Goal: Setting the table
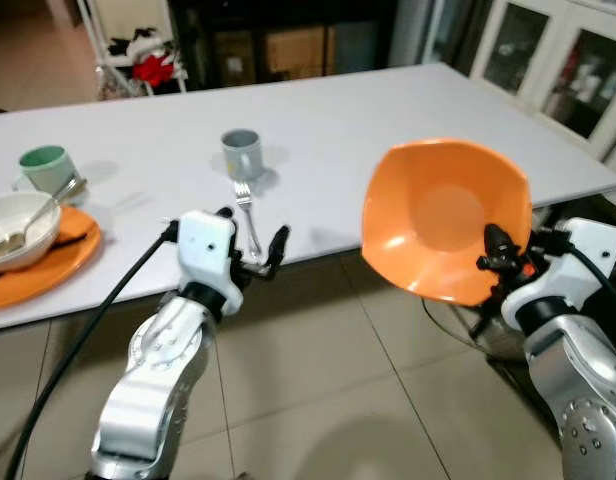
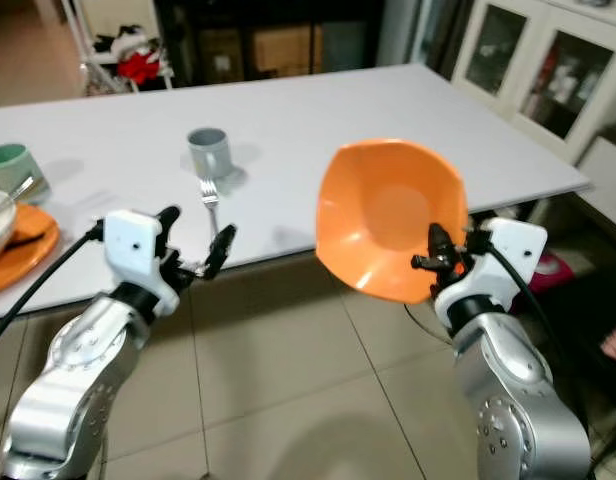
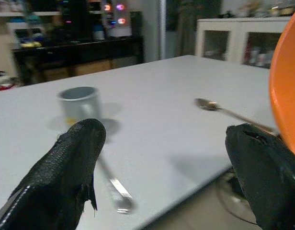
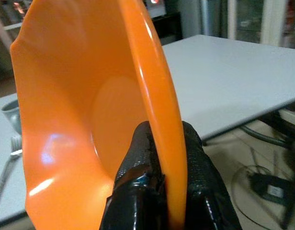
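Standing by the table, scene as seen:
surface: white table (image 1: 338, 120), long, matte; its near edge runs just ahead of both arms.
room: beige tiled floor (image 1: 318, 400) under the near edge; dark shelving behind the table; white glass-door cabinet (image 1: 573, 65) far right; red item on a white rack far left at the back.
left gripper (image 1: 250, 240): fingers spread wide, released, gripping nothing; raised at the near table edge, just in front of the fork's handle end.
right gripper (image 1: 500, 262): clenched on the low rim of the orange bowl (image 1: 443, 220), one finger on each face of the rim; held off the table, over the floor past the near edge.
orange bowl position: tilted up on edge, hollow facing the robot, nothing in it, not touching the table.
left-end setting: orange plate (image 1: 58, 260) at the near edge, white bowl (image 1: 23, 225) sitting on it, utensil handle leaning inside the bowl; contents otherwise cannot tell.
green mug (image 1: 46, 168): upright just behind the white bowl, utensil beside it; contents cannot tell.
grey mug (image 1: 242, 152): upright mid-table; inside not visible.
fork (image 1: 248, 215): flat on the table, tines near the grey mug, handle toward the near edge.
spoon (image 3: 219, 108): lying flat on the table, right of the fork, near the orange bowl.
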{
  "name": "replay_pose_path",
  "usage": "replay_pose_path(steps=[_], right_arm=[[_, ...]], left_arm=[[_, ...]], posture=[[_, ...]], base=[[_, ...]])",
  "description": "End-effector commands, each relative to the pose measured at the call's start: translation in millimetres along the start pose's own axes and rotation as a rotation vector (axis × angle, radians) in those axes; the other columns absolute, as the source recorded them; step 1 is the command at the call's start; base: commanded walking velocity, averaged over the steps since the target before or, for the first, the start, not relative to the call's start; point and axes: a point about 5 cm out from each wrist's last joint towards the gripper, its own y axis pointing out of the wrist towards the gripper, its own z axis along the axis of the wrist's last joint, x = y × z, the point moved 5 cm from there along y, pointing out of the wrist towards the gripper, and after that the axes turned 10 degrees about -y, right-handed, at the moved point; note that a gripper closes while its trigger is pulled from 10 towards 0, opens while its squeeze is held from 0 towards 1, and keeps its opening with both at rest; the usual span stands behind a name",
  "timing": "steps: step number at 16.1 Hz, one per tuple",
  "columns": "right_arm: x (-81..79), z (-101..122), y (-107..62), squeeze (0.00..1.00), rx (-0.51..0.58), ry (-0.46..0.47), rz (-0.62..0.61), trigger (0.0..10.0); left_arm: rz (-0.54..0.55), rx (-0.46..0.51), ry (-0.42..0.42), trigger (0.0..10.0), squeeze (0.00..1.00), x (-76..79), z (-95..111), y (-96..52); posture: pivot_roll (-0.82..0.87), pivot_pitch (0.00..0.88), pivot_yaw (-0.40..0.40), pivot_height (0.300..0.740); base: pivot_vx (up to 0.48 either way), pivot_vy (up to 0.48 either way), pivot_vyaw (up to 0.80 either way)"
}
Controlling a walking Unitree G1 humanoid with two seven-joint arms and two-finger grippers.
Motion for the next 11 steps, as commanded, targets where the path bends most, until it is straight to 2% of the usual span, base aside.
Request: replay_pose_path(steps=[1, 5, 11], right_arm=[[-15.9, 5.2, 2.1, 0.00, 0.019, 0.016, 0.067, 10.0], [-20.3, 4.1, 5.0, 0.00, 0.013, 0.026, 0.088, 10.0], [-20.7, 5.8, 6.4, 0.00, 0.023, 0.039, 0.083, 10.0]], left_arm=[[0.038, 0.007, 0.015, 10.0, 0.00, -9.9, 3.3, -3.7], [0.053, 0.006, 0.026, 10.0, 0.00, -14.0, 4.0, -7.5], [0.037, 0.003, 0.030, 10.0, 0.00, -11.8, 4.2, -4.7]], posture=[[0.08, 0.000, -0.001, 0.740], [0.09, 0.000, -0.002, 0.740], [0.08, 0.000, 0.013, 0.740]], base=[[0.341, 0.000, 0.00], [0.339, 0.000, 0.00], [0.341, 0.000, 0.00]])
